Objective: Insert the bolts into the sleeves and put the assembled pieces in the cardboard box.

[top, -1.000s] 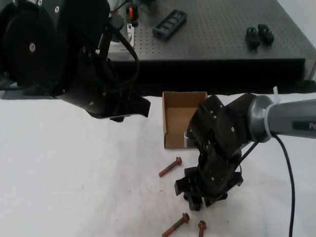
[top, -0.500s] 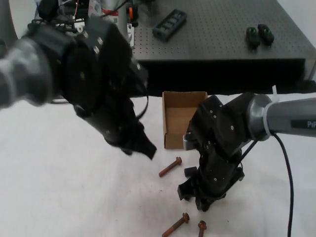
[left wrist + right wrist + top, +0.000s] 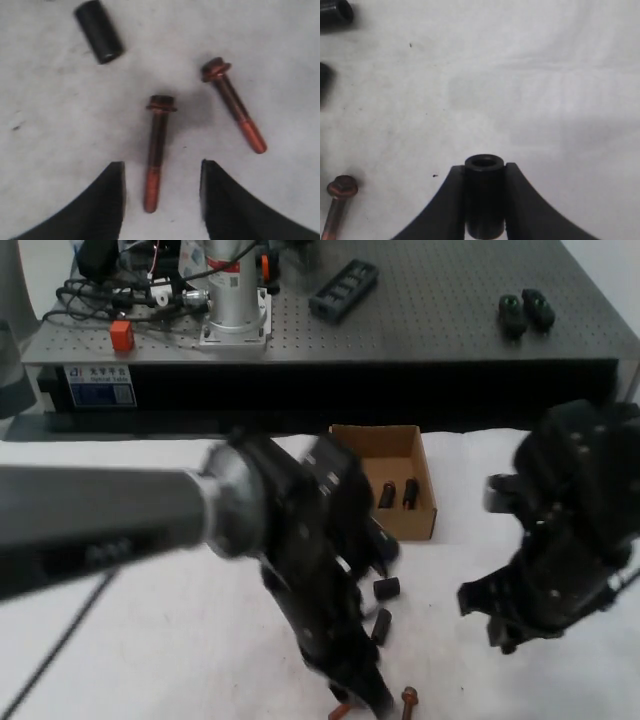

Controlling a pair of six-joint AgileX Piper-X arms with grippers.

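Observation:
My left gripper (image 3: 161, 166) is open just above the white cloth, with a rust-coloured bolt (image 3: 158, 150) lying between its fingers. A second bolt (image 3: 233, 111) and a loose black sleeve (image 3: 99, 31) lie close by. My right gripper (image 3: 484, 170) is shut on an upright black sleeve (image 3: 484, 196), held above bare cloth. In the high view the left arm's gripper (image 3: 362, 692) is at the front centre and the right arm's gripper (image 3: 497, 625) is to its right. The cardboard box (image 3: 425, 502) holds two dark pieces (image 3: 398, 494).
Two loose sleeves (image 3: 383, 606) lie on the cloth in front of the box, and a bolt (image 3: 408, 701) lies at the front edge. A grey perforated bench (image 3: 450, 310) with gear stands behind the cloth. Another bolt (image 3: 338, 201) lies near the right gripper.
The left arm swung from the back left down to the front centre, over the bolts. The right arm moved right and away from the box, uncovering the box's inside.

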